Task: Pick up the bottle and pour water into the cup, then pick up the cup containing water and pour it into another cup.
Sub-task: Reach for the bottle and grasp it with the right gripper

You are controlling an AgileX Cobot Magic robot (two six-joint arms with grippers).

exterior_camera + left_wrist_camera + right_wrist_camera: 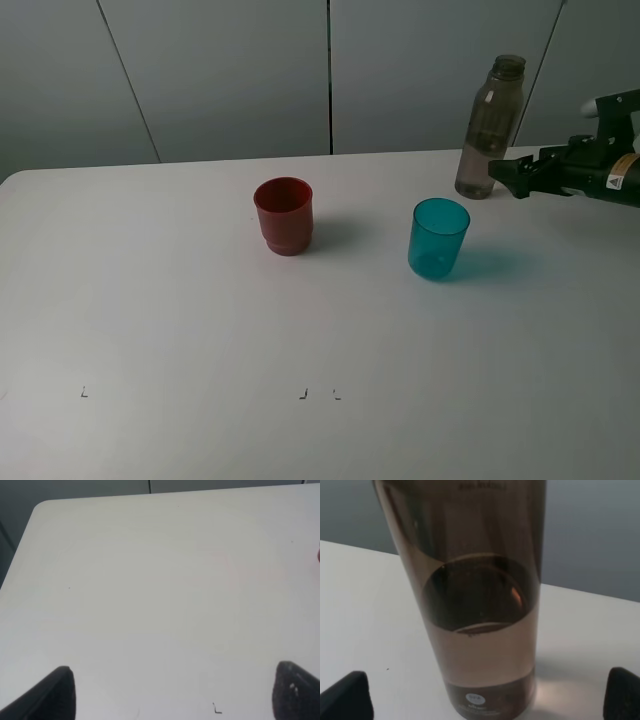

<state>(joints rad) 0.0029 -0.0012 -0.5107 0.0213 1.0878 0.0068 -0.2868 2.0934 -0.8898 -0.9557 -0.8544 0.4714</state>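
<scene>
The first step is in hand, the reach for the bottle [490,130], and nothing has been lifted or poured yet. The bottle stands upright near the far right edge of the table [150,300], behind and a little to the right of the teal cup [438,238]. The red cup [284,215] sits well apart, toward the middle. The right gripper [508,178] comes in level from the right at the bottle's lower body. Its claw is released: in the right wrist view the two dark fingertips flank the bottle with clear table showing on each side, so the wall is not yet touched. The left gripper [172,695] is also spread wide, with nothing between its fingers and only bare tabletop below it. The next move probably calls for easing forward until the body sits fully between the jaws, then closing squarely on it. The bottle is tall and slim, so a push before the grip could tip it. It is smooth, smoky grey-brown translucent plastic, round in section, with a narrower neck. The water [480,650] fills only its lower part, which keeps the weight low. Whether the top is capped cannot be told. The teal cup is a clear-tinted tumbler with plain tapering sides. The red cup is opaque, with a stepped, narrower base. Both stand mouth up and look empty. The table is matt white and even, offering little to stop a sliding base.
</scene>
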